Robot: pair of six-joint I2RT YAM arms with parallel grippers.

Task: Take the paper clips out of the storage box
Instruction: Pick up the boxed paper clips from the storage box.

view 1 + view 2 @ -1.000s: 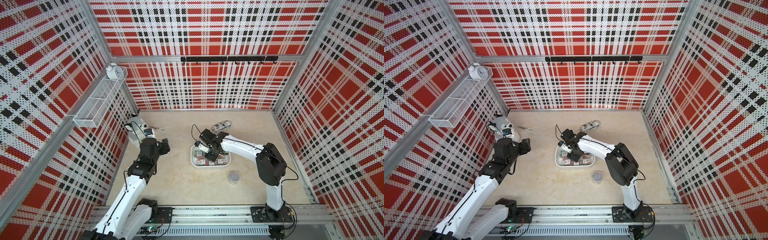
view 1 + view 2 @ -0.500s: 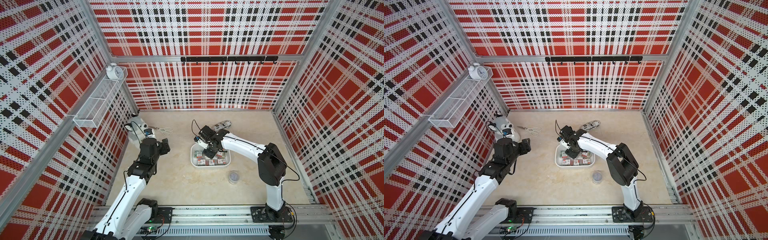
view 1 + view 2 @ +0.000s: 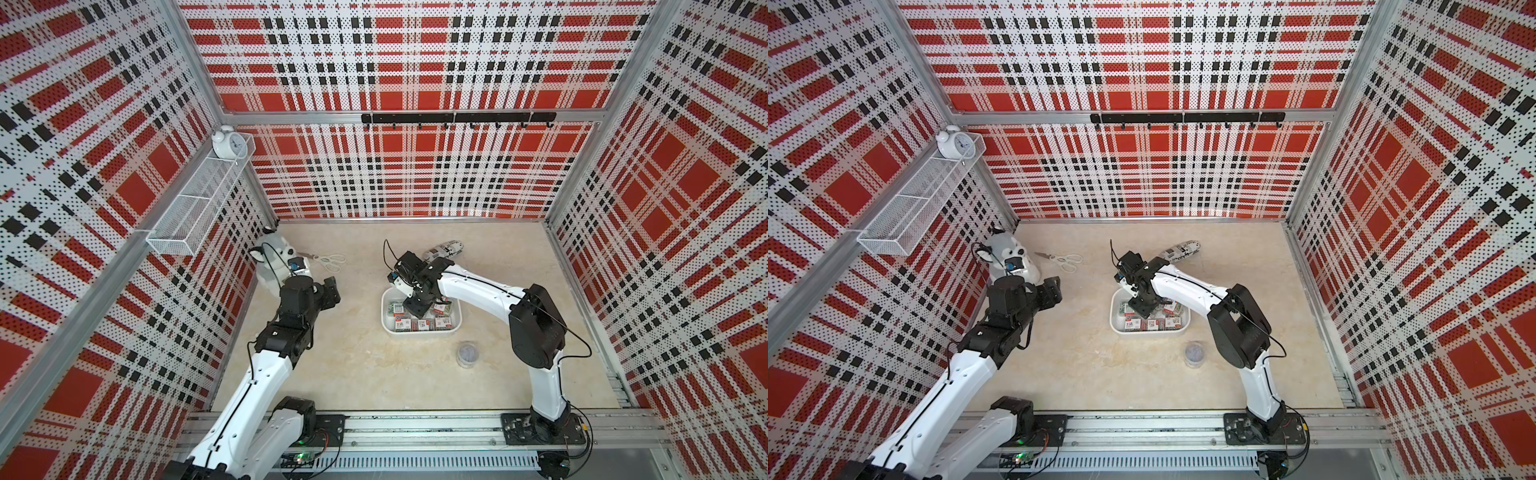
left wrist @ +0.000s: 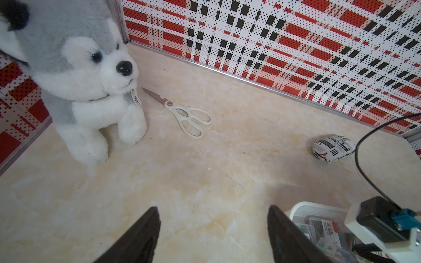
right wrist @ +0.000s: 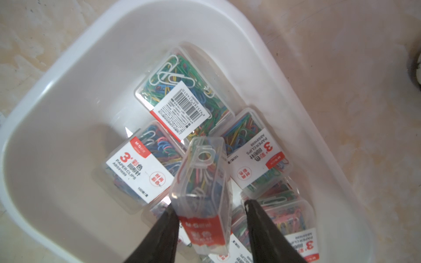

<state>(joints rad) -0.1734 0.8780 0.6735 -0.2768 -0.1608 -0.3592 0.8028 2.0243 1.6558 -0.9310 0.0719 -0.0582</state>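
Observation:
The white storage box (image 3: pixel 419 331) (image 3: pixel 1150 332) lies mid-table with several clear cases of coloured paper clips (image 5: pixel 182 95) inside. My right gripper (image 3: pixel 415 309) (image 3: pixel 1142 309) (image 5: pixel 210 206) reaches down into it. One case (image 5: pixel 201 189) stands on edge between the fingers; it touches one finger, and a gap shows at the other, so the gripper is open. A round clear tub of clips (image 3: pixel 468 353) (image 3: pixel 1196 353) stands on the table in front of the box. My left gripper (image 3: pixel 332 286) (image 4: pixel 213 207) hovers open and empty, left of the box's rim (image 4: pixel 303 205).
A plush husky (image 3: pixel 278 262) sits at the back left with white scissors (image 3: pixel 330 259) beside it. A black-and-white printed pouch (image 3: pixel 444 250) lies behind the box. A wire-mesh basket (image 3: pixel 199 203) and an alarm clock (image 3: pixel 227 143) hang on the left wall.
The right gripper's jaws have spread apart around the on-edge case over the box. The left arm has not moved.

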